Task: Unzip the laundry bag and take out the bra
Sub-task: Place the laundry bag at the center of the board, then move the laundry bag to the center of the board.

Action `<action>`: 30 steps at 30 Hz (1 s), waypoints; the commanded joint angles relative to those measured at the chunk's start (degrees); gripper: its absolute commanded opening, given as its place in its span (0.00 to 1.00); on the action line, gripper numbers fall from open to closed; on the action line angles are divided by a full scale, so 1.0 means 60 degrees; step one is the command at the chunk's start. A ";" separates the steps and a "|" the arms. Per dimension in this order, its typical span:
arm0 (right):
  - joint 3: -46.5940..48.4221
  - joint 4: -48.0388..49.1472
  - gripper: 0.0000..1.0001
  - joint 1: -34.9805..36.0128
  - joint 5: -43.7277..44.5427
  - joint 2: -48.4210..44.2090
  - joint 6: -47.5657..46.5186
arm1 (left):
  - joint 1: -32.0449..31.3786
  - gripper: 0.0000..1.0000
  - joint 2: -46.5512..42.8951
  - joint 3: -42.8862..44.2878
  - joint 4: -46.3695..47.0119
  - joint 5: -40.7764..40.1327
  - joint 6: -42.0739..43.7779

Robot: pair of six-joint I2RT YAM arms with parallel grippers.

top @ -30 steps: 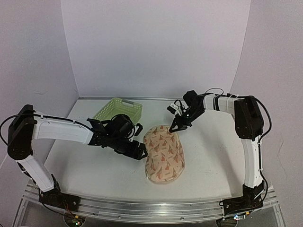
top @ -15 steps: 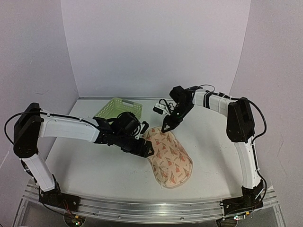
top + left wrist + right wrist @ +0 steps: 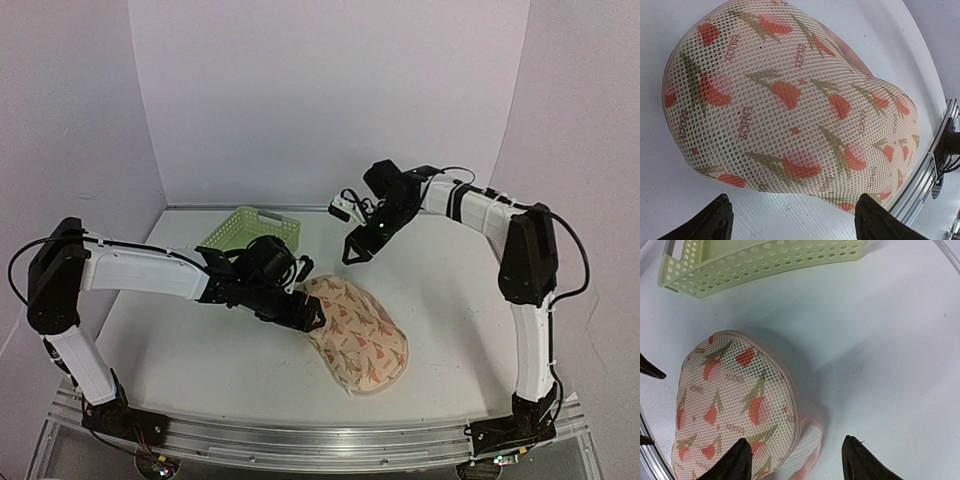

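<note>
One cream mesh laundry pouch with red leaf print (image 3: pixel 357 337) lies flat on the white table (image 3: pixel 200 365), likely light, soft and floppy, best pinched at its pale edge trim (image 3: pixel 795 405); no bra shows. Two tools, both open: the left tool (image 3: pixel 306 316) just beside the pouch's edge, the right tool (image 3: pixel 353 251) near its far end, apart. One pale-green plastic lattice basket (image 3: pixel 250 232) stands behind.

Green basket (image 3: pixel 270 216) just behind laundry bag (image 3: pixel 360 335)
</note>
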 commanded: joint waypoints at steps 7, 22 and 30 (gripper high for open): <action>-0.5999 0.3641 0.71 0.0371 0.0174 -0.5742 0.3292 | -0.0052 0.84 -0.0634 0.0589 0.0303 -0.0173 0.0199; -1.3417 0.7504 0.73 0.2746 0.1084 -1.1145 0.9687 | -0.0023 0.85 0.1239 0.3257 0.0140 0.0269 0.1192; -1.4747 0.8225 0.71 0.3732 0.1520 -1.0823 1.1496 | -0.0008 0.83 0.2646 0.4571 -0.0347 0.0841 0.1277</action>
